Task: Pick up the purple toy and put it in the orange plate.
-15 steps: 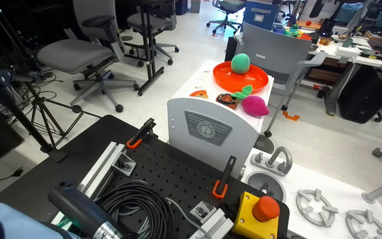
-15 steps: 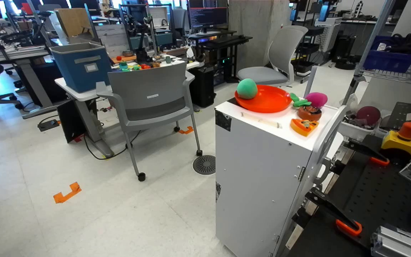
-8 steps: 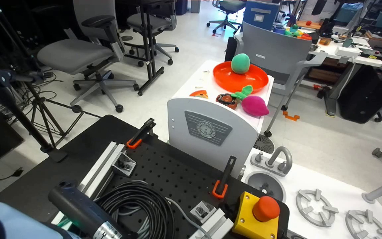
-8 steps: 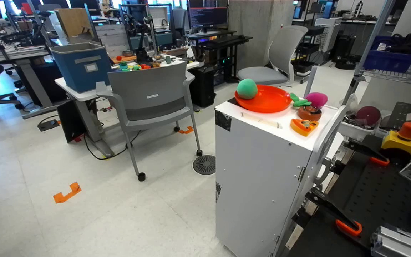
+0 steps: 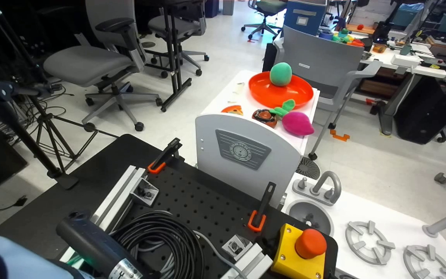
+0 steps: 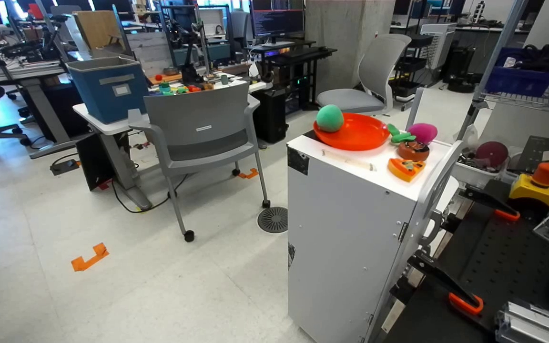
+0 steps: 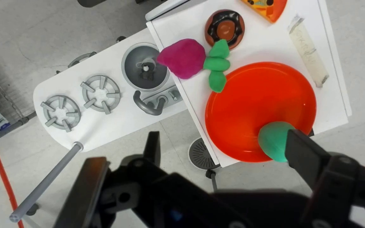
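Note:
The purple toy (image 7: 185, 58) is a magenta, turnip-like shape with green leaves, lying on a white cabinet top; both exterior views show it as well, for instance the purple toy (image 5: 297, 123). Its leaf end points at the orange plate (image 7: 252, 91) and one leaf reaches the rim; whether they touch I cannot tell. A green ball (image 7: 274, 139) rests inside the plate near its edge. My gripper (image 7: 222, 136) is open above the scene, fingers wide apart with nothing held; one finger partly covers the green ball. Only the second exterior view shows the gripper, at the top edge.
Beside the toy sit a chocolate-topped donut (image 7: 225, 29) and a pizza slice (image 7: 268, 8). A grey upright panel (image 5: 246, 155) borders the cabinet top. Close by are a toy sink (image 7: 144, 68) with a faucet and burners. A grey chair (image 6: 203, 124) stands behind the cabinet.

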